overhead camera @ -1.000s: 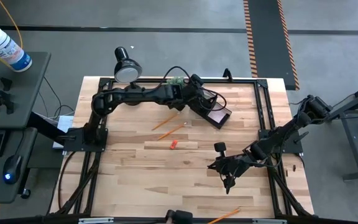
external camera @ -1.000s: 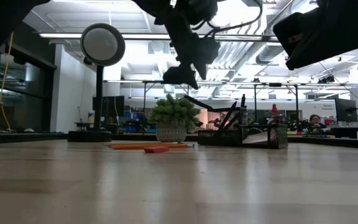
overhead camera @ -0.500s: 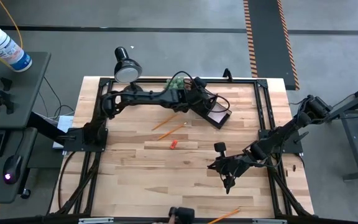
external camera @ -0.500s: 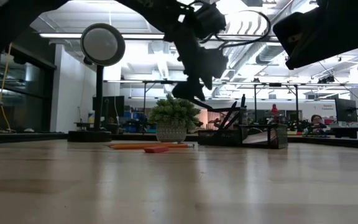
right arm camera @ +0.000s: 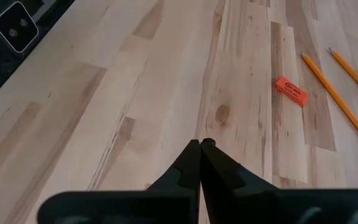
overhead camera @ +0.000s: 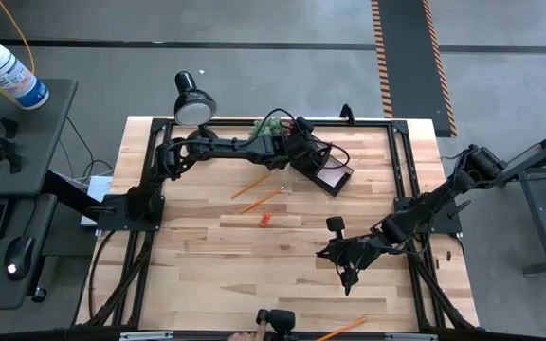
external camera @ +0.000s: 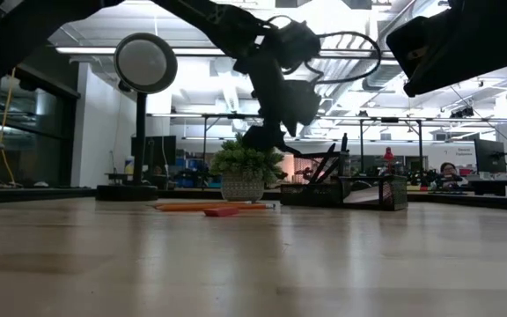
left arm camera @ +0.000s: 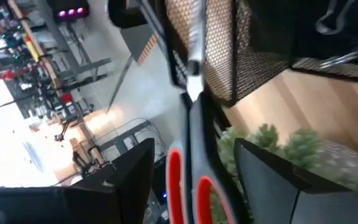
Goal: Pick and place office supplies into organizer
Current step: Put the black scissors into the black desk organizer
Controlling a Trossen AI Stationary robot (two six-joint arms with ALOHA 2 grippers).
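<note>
Left gripper (overhead camera: 297,142) is part open around the scissors (left arm camera: 188,149) at the organizer (overhead camera: 330,172) by the plant (overhead camera: 271,124); right gripper (right arm camera: 201,147), fingers pressed together, hangs above bare table (overhead camera: 207,256).

Counter (overhead camera: 207,256): pale wood planks, light and tan strips, centre of frame. Pencils (overhead camera: 259,193): orange, centre. Eraser (overhead camera: 263,220): red-orange, centre. Organizer (overhead camera: 330,172): smoky black, pink pad inside, upper centre. Scissors (left arm camera: 188,168): dark blades, red-orange handle loops, upper centre. Plant ball (external camera: 246,158): green. Lamp (overhead camera: 193,98): black, pale face, upper left. Bottle (overhead camera: 6,72): white, blue label, upper left. Both arms black.
</note>
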